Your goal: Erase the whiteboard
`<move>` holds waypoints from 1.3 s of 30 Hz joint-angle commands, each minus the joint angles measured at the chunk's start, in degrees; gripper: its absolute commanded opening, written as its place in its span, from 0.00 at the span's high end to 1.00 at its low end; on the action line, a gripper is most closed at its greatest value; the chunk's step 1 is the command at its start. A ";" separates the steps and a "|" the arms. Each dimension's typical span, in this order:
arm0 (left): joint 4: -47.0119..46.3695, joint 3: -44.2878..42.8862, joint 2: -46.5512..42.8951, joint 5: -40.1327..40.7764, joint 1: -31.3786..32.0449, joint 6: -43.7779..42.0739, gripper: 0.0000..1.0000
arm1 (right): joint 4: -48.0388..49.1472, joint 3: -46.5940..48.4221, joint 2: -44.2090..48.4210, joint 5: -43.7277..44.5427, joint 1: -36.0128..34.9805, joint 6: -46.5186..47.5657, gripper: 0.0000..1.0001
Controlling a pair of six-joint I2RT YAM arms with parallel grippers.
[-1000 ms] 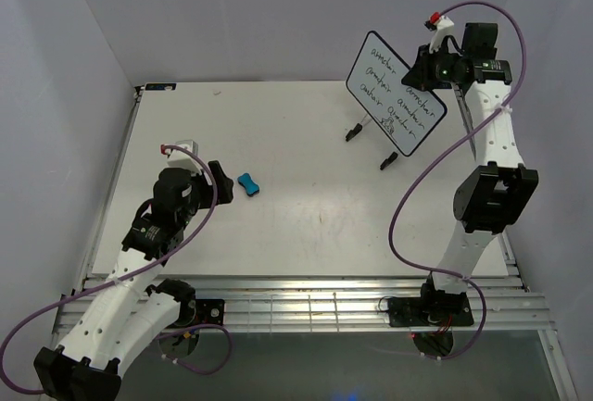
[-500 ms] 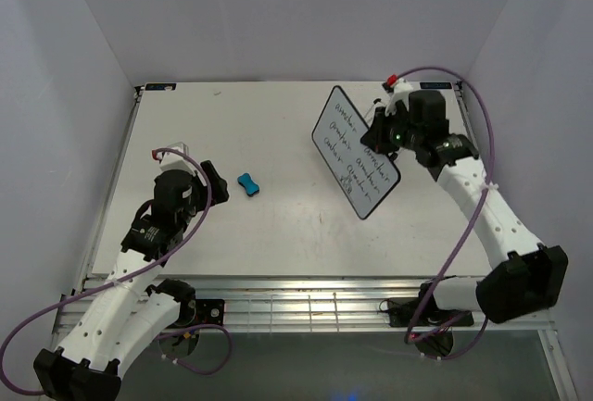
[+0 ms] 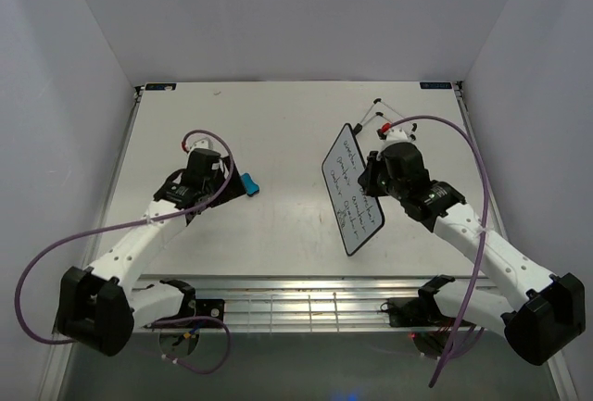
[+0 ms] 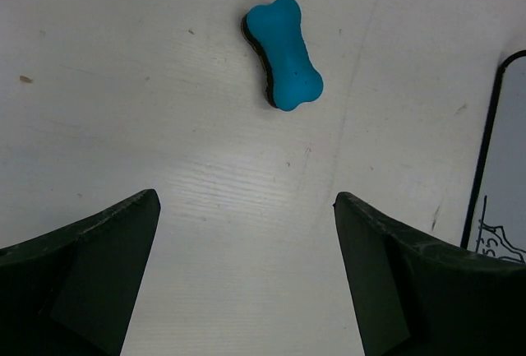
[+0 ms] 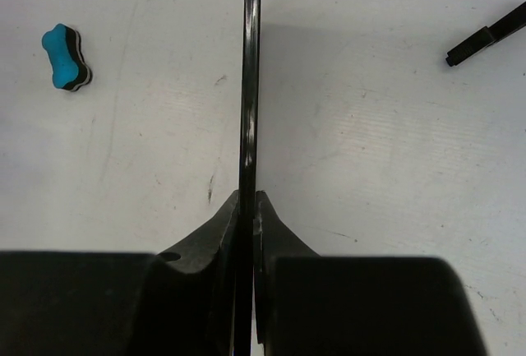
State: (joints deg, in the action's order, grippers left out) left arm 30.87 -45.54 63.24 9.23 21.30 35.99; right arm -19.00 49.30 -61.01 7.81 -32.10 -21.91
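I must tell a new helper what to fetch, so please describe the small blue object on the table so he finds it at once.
Start from the white table and go to its left half, where the left arm reaches. Just beyond that arm's open jaws lies the eraser. It is bright blue and bone-shaped with a dark underside, unlike the framed whiteboard nearby.

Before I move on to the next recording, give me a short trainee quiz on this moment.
1. True or false: the right end effector is shut on the edge of the whiteboard.
2. The left end effector is: A) open, holding nothing; B) shut on a cloth; C) shut on the whiteboard.
3. What lies on the table just ahead of the left end effector?

Key: 1 true. 2 A. 3 the blue bone-shaped eraser.
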 commanded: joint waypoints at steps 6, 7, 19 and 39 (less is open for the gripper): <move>-0.90 -6.92 14.61 3.33 3.04 10.50 0.02 | 1.43 -1.05 4.06 -0.69 -1.83 2.75 0.92; -0.99 -8.06 17.41 4.03 3.22 12.33 0.02 | 1.25 -1.05 4.06 -1.74 -1.83 3.36 0.92; -0.37 -18.53 36.50 12.38 3.49 17.45 0.18 | 5.03 -4.12 6.26 -11.58 -1.65 8.11 0.92; 4.02 -21.26 35.20 16.69 3.57 16.22 0.09 | 6.35 -6.23 5.12 -13.97 -1.65 9.52 0.92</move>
State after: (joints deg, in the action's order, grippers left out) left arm 31.75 -65.36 102.08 22.55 24.73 51.70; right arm -16.49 43.79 -55.66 -6.68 -33.61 -15.59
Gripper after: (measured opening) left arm 0.911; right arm 0.108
